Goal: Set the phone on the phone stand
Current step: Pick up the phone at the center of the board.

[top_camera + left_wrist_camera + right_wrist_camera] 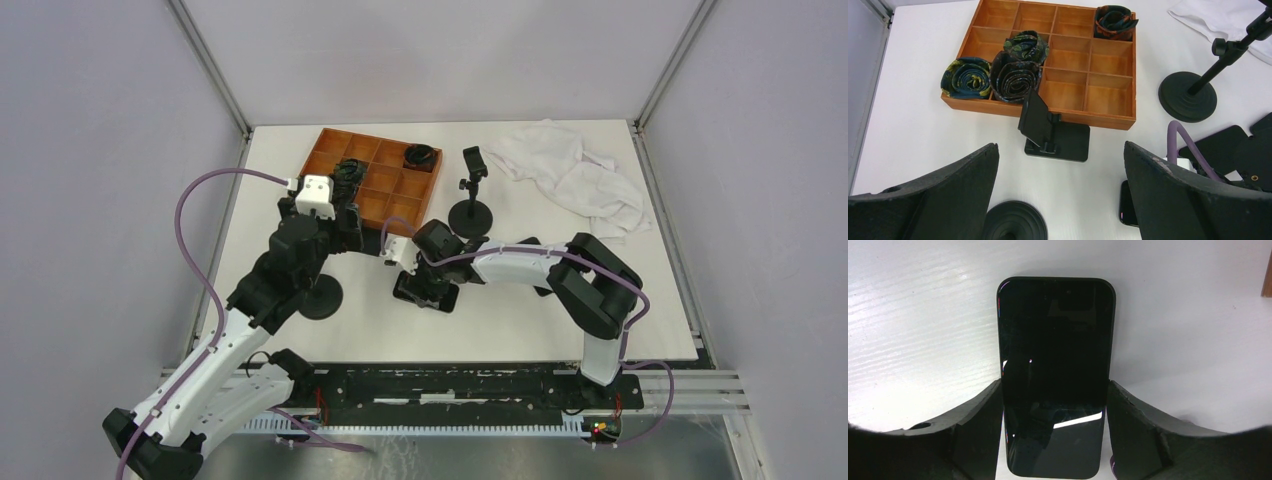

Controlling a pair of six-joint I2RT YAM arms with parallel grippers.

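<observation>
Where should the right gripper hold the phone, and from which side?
Pinch the phone across its two long edges, from above: it lies flat, screen up, on the table, leaving only those edges to grip. The right gripper has its fingers against them.

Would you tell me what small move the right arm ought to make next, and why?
Probably squeeze the right claw shut on the phone before any lift. The phone lies flat on the table with a finger along each long edge, but I cannot tell if they grip it yet. The phone stand stands empty.
</observation>
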